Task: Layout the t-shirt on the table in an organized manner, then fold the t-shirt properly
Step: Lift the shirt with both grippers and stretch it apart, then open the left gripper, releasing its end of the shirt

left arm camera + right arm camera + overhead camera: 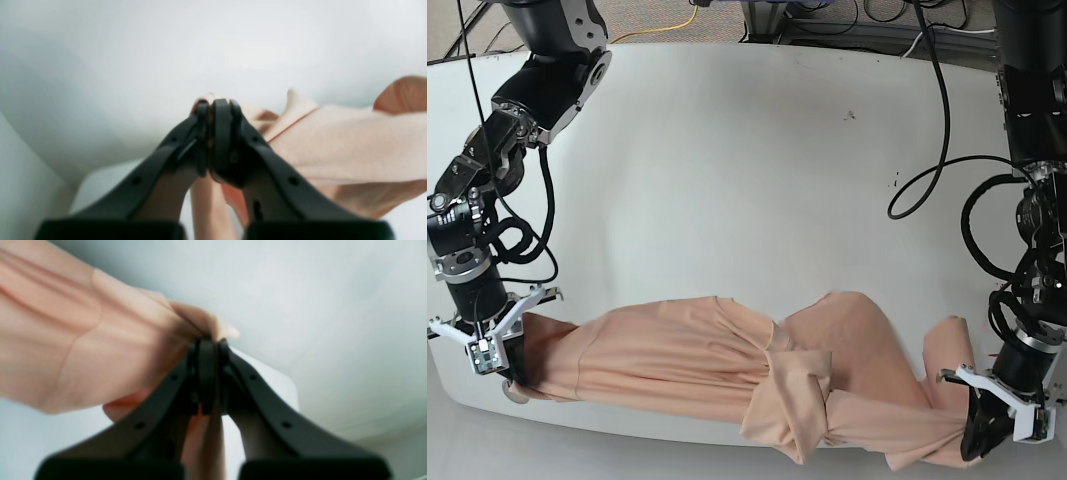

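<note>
T-shirt [727,375] lies stretched lengthwise along the near edge of the table [757,150], bunched and twisted at mid-span. Left gripper [983,432] is clamped on one end of the fabric at the table's near edge. Right gripper [499,355] pinches the opposite end; both jaws closed tight on cloth.

The t-shirt [687,360] I hold is plain peach-pink, no print, shading to darker salmon inside its folds. My left tool [215,106] and right tool [206,346] are matte black. The worktop [747,150] under the shirt is white with a few dark specks. Beyond the worktop's far edge runs a yellow cable [689,20]; black cables [937,120] hang from my arms.
</note>
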Controlling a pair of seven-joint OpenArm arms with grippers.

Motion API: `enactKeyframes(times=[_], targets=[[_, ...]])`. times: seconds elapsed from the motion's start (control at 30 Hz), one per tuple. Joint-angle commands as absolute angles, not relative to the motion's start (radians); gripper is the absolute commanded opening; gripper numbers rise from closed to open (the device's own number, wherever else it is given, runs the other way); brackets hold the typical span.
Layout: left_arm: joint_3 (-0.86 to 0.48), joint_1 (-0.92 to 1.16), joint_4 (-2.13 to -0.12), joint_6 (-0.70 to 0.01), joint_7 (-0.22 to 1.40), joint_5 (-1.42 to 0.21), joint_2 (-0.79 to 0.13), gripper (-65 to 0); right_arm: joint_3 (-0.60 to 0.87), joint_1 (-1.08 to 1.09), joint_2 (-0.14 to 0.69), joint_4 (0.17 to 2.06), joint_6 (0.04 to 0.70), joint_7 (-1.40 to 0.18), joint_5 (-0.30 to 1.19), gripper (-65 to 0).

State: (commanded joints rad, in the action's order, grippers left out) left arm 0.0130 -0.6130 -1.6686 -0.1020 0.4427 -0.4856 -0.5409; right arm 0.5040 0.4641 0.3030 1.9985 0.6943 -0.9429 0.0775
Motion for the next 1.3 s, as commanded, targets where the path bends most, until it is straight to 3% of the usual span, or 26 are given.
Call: enactKeyframes(times=[0.23, 0.5, 0.7, 1.3], targets=[[0.01, -0.638, -1.641, -0.102, 0.446, -0.498, -0.539, -64.9, 0.504, 0.506, 0.305, 1.948, 0.698, -0.989, 0.085, -64.8], [-0.064, -0.616, -1.61, -0.102, 0.559, -0.578, -0.535, -64.7, 0.504, 0.47, 0.306, 1.911, 0.698, -1.018, 0.085, -64.8], [-0.148, -0.484, -1.649, -0.102, 0.562, -0.618, -0.536, -64.7, 0.506, 0.394, 0.283, 1.966, 0.698, -1.02, 0.079, -64.8], [-0.213, -0.076, -1.788, -0.102, 0.562, -0.621, -0.516, -64.7, 0.513, 0.09, 0.196, 1.997, 0.698, -1.007, 0.085, -64.8]])
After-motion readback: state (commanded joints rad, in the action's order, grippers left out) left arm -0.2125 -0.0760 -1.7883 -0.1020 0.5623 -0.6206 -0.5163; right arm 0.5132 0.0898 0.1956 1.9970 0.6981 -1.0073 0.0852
